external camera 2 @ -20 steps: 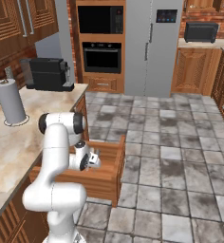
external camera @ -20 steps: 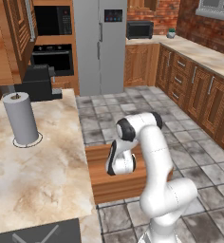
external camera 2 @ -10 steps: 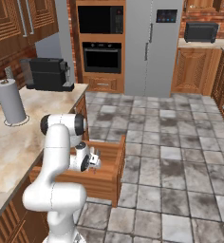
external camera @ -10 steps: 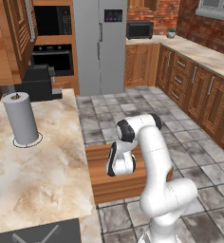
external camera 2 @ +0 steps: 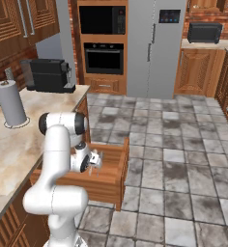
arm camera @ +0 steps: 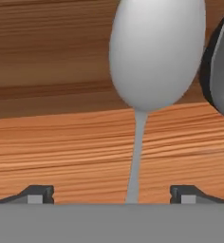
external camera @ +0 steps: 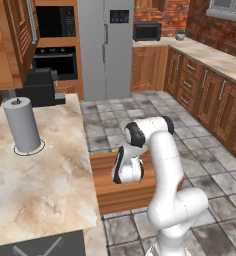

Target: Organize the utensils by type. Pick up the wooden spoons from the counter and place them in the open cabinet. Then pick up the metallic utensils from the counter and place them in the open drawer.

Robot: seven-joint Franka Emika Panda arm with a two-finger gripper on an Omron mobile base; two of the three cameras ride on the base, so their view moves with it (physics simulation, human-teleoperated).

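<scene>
— Two thin grey metal spoons [arm camera: 154, 52] lie in the open medium-brown wooden drawer [external camera 2: 113, 169]?
— Yes. The gripper [arm camera: 111, 192] stands wide apart, holding nothing; lift it straight up so the fingertips [arm camera: 38, 192] clear the handle.

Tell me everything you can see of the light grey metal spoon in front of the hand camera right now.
The light grey metal spoon has a smooth oval bowl and a wire-slim handle running down between the open gripper's fingertips, which stand well clear of it. It sits against the brown wood of the open drawer. A darker spoon lies close beside it; contact between them cannot be told.
</scene>
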